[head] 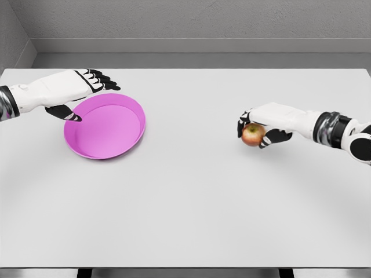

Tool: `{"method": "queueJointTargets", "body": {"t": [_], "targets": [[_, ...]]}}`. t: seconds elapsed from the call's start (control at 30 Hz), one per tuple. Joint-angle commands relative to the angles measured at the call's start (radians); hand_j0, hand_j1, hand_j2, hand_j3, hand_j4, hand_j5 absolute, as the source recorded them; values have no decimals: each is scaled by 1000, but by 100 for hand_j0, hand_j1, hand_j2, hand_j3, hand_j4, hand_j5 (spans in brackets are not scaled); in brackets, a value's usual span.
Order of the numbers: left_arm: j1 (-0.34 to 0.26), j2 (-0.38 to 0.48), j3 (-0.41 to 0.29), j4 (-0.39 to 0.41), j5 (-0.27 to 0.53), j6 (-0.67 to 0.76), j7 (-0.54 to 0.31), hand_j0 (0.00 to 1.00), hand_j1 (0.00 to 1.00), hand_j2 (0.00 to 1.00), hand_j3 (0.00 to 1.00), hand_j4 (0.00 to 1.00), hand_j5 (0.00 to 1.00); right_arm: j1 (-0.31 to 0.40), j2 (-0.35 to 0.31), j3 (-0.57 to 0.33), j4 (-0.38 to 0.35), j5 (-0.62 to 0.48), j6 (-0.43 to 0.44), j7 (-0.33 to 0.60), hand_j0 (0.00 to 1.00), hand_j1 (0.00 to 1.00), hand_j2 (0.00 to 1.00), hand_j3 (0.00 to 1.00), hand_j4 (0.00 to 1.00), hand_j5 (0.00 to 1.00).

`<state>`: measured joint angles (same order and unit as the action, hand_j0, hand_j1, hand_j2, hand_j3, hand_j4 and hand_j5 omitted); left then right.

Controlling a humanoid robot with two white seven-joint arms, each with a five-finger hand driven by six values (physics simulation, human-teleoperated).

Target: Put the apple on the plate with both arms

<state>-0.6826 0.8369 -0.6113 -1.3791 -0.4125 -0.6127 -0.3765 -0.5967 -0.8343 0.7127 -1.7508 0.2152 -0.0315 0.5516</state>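
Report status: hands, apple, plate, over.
Right hand closed on apple, table right. Left hand open at pink plate rim. Plate empty, path clear.

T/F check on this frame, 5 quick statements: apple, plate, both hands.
1. The right hand is closed around the apple. True.
2. The apple already sits on the pink plate. False: it is far to the right of the plate, at the table surface in the right hand.
3. The left hand is at the plate's left rim, fingers extended over its far edge. True.
4. The plate is upside down. False: it lies upright, its hollow facing up and nothing in it.
5. The left hand holds a second apple. False: only one apple shows, and the left hand holds nothing.
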Motion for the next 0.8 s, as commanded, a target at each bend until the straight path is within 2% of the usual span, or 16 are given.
{"method": "queueJointTargets", "body": {"t": [0.0, 0.6, 0.77], "targets": [[0, 2, 1, -1, 6, 2, 1, 100, 100, 100, 100, 100, 100, -3, 20, 8, -3, -2, -2, 1, 46, 46, 46, 46, 46, 46], [-2, 7, 2, 0, 8, 2, 1, 100, 100, 100, 100, 100, 100, -74, 169, 76, -3, -2, -13, 13, 46, 46, 46, 46, 46, 46], [0, 7, 2, 0, 8, 2, 1, 100, 100, 100, 100, 100, 100, -81, 182, 88, -3, -2, -13, 14, 46, 46, 46, 46, 46, 46]]}}
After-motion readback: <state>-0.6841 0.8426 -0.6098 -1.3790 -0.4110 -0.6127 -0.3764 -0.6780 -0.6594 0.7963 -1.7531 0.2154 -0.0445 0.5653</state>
